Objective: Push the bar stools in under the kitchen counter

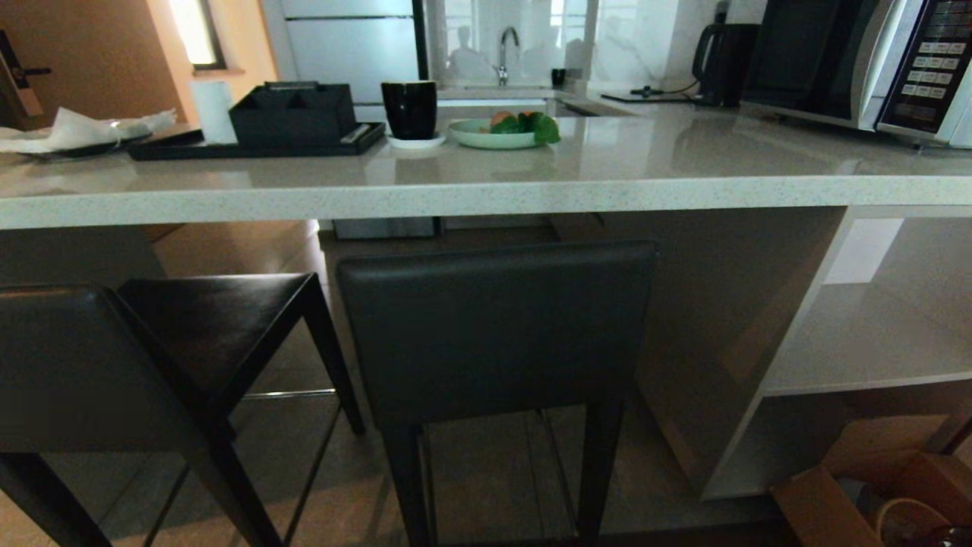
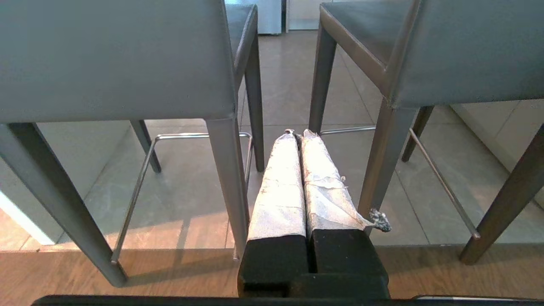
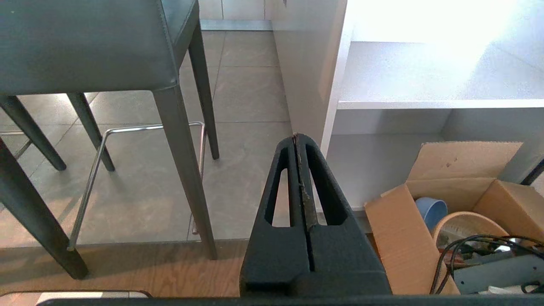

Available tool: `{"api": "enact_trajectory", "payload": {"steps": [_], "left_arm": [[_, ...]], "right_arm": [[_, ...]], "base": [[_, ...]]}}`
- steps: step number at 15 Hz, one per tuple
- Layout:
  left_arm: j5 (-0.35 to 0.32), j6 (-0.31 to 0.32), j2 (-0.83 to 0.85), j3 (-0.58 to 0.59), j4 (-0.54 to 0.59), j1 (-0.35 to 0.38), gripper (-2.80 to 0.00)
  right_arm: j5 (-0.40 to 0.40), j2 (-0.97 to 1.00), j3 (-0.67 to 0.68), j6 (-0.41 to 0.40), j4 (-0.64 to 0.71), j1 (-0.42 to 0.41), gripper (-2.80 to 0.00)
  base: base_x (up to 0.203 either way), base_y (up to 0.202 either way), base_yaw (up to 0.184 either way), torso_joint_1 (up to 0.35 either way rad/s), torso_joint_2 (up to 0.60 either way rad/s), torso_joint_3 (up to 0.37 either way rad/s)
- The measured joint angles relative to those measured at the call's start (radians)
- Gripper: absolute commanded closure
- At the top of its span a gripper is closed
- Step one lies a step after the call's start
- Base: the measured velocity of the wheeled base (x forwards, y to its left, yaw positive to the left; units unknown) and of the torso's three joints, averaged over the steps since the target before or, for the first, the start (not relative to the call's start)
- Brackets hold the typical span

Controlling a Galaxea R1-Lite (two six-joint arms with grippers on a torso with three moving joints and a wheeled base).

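Observation:
Two dark leather bar stools stand in front of the kitchen counter [image 1: 486, 194]. One backrest [image 1: 493, 334] is at the centre, and the other stool [image 1: 76, 365] is at the left with its seat [image 1: 220, 319] showing. Neither arm appears in the head view. My left gripper [image 2: 297, 134], its fingers wrapped in white tape, is shut and empty. It hangs low between the left stool [image 2: 114, 59] and the centre stool [image 2: 467, 51], touching neither. My right gripper [image 3: 295, 138] is shut and empty, low to the right of the centre stool [image 3: 85, 42], near the counter's side panel [image 3: 306, 63].
The counter top holds a black tray [image 1: 250, 144], a black cup [image 1: 410, 110], a green plate [image 1: 493, 135] and a microwave [image 1: 873, 61]. Open shelves [image 3: 425, 72] lie under its right part. An open cardboard box [image 3: 459, 178] with a blue bowl and cables stands on the floor there.

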Motion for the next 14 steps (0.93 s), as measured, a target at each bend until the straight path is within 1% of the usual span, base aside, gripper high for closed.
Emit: {"api": "enact_trajectory", "payload": {"steps": [3,6,14], "left_arm": [[0.000,0.000,0.000,0.000,0.001,0.000,0.00],[0.000,-0.014,0.000,0.000,0.000,0.000,0.00],[0.000,-0.020,0.000,0.000,-0.002,0.000,0.00]], "right_arm": [[-0.002,0.000,0.000,0.000,-0.001,0.000,0.00],[-0.008,0.000,0.000,0.040,-0.001,0.000,0.00],[-0.008,0.000,0.000,0.045,-0.002,0.000,0.00]], "base": [[0.000,0.000,0.000,0.000,0.00,0.000],[0.000,0.000,0.000,0.000,0.00,0.000],[0.000,0.000,0.000,0.000,0.00,0.000]]}}
